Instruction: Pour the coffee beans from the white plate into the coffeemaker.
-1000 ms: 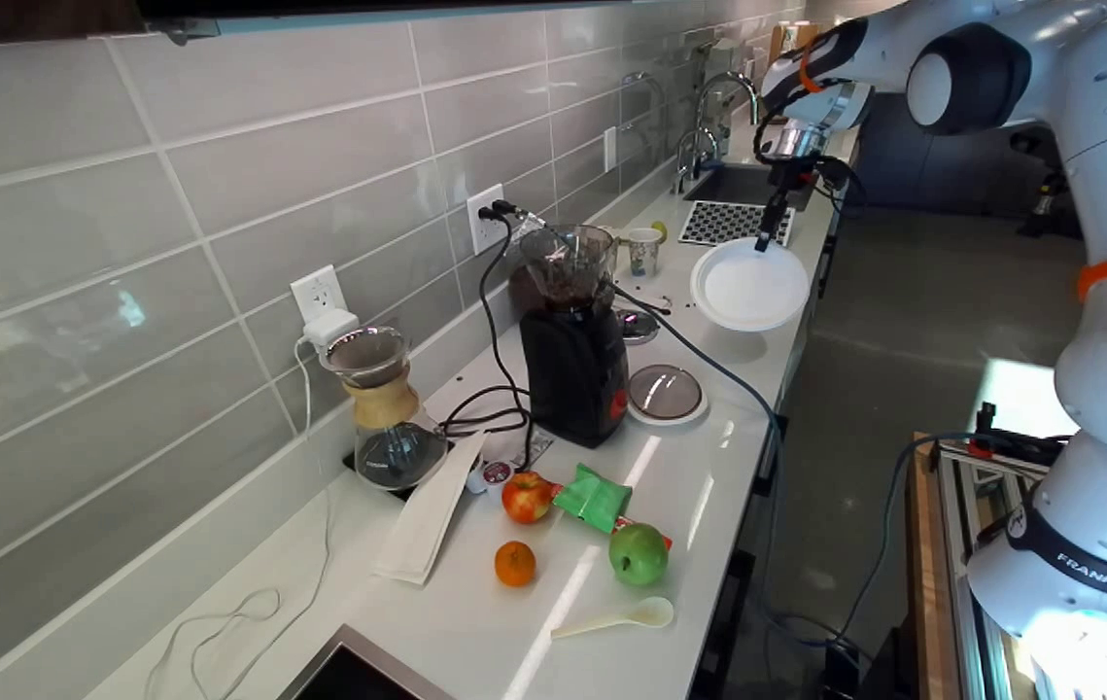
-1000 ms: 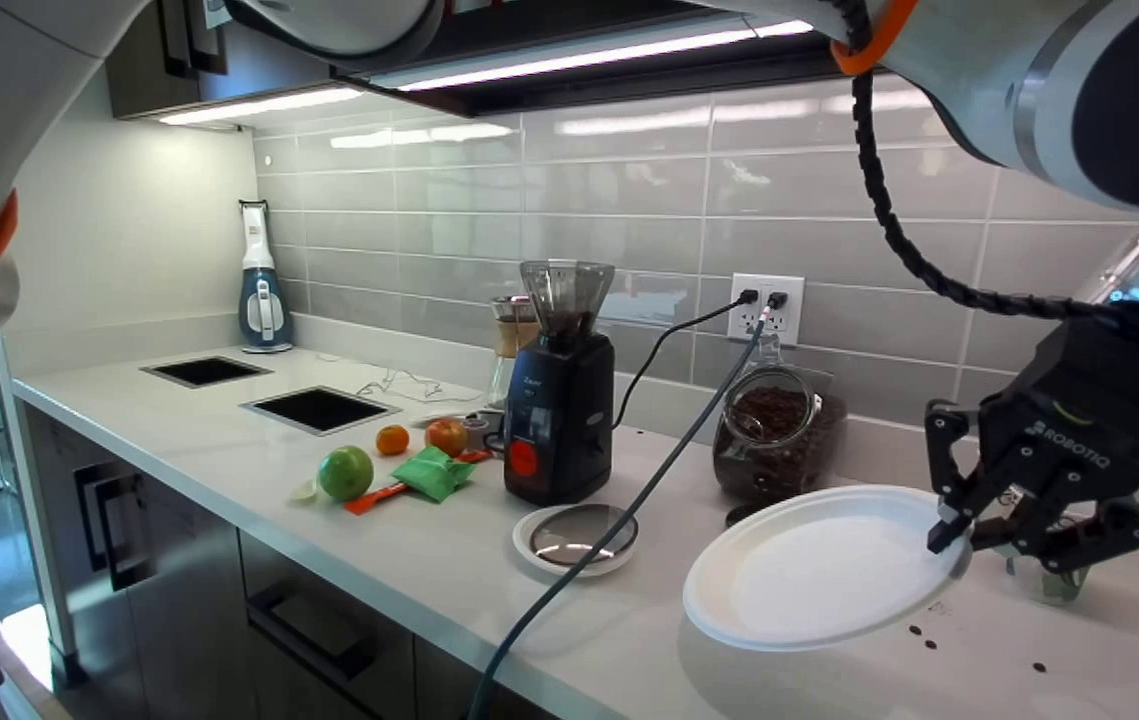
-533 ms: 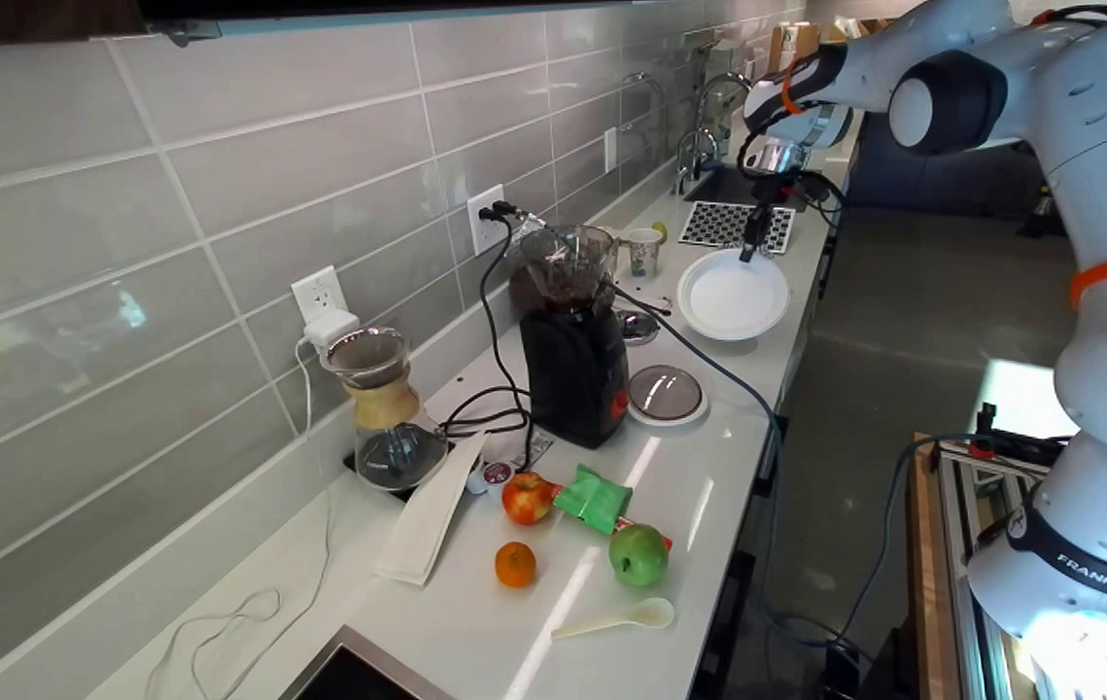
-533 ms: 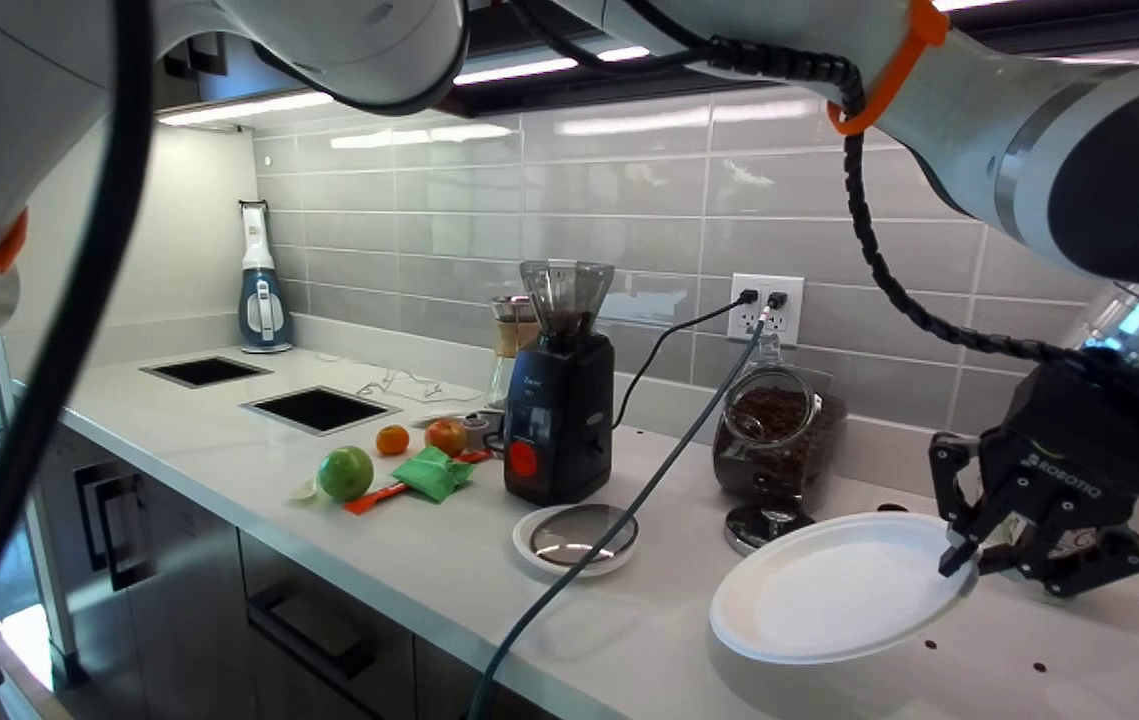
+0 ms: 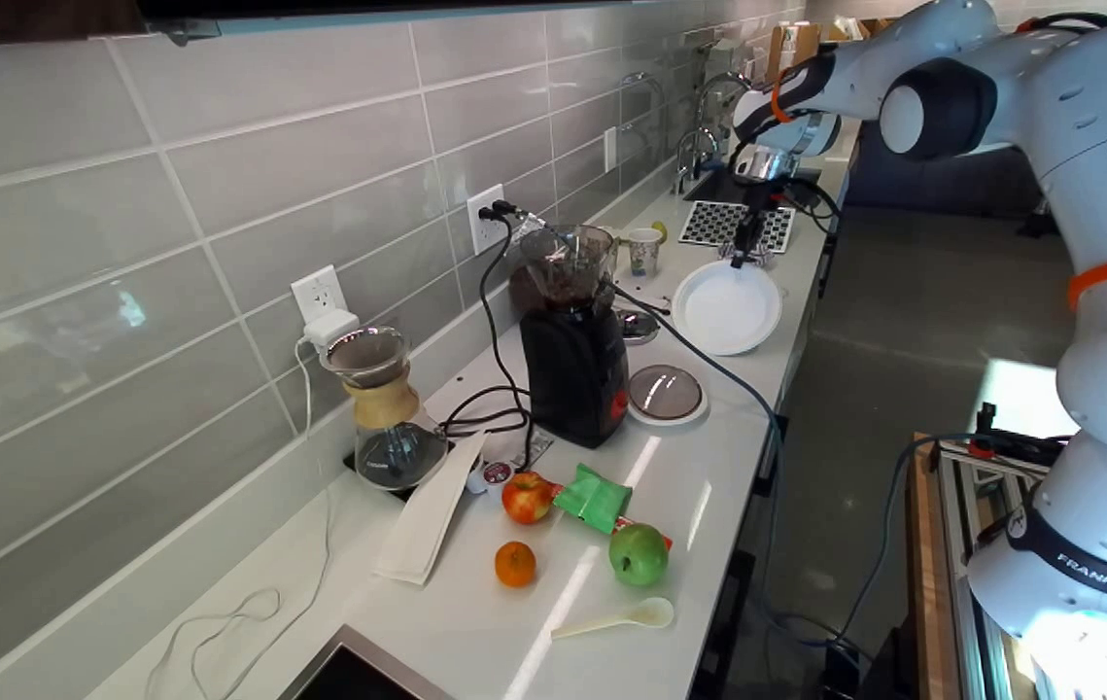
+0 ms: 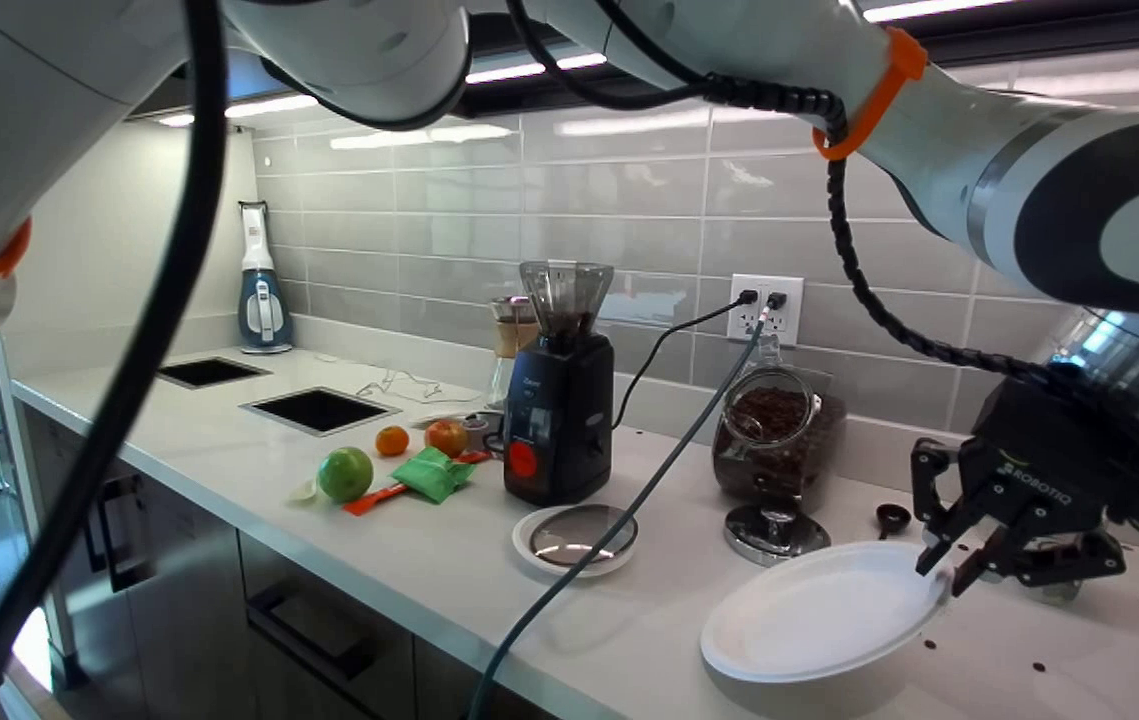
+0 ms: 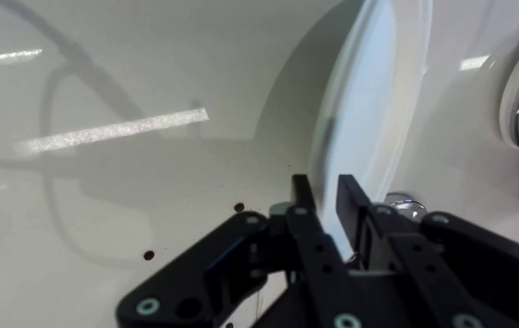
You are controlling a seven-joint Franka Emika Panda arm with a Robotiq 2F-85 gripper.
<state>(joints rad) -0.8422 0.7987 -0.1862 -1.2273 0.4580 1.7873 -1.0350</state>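
The white plate (image 5: 726,309) shows no beans on it. In an exterior view the plate (image 6: 819,615) sits low over the counter with a shadow under its front edge; I cannot tell whether it touches. The plate (image 7: 377,114) looks tilted and blurred in the wrist view. My gripper (image 6: 944,575) is at its rim; in the wrist view the fingers (image 7: 323,184) stand apart with the rim between them and a gap showing. The black coffeemaker (image 5: 572,379) with a red button stands upright; its clear hopper holds dark beans low down (image 6: 567,325).
A jar of brown beans (image 6: 774,430) stands behind the plate, a chrome lid before it. A round lid on a white dish (image 6: 579,540) and a cable (image 6: 629,500) lie before the coffeemaker. A black scoop (image 6: 892,518), loose beans (image 7: 149,255) and a cup (image 5: 643,255) are nearby.
The arm has moved toward the coffeemaker and downward, bringing the plate lower over the counter. The fingers, closed on the rim before, have parted.
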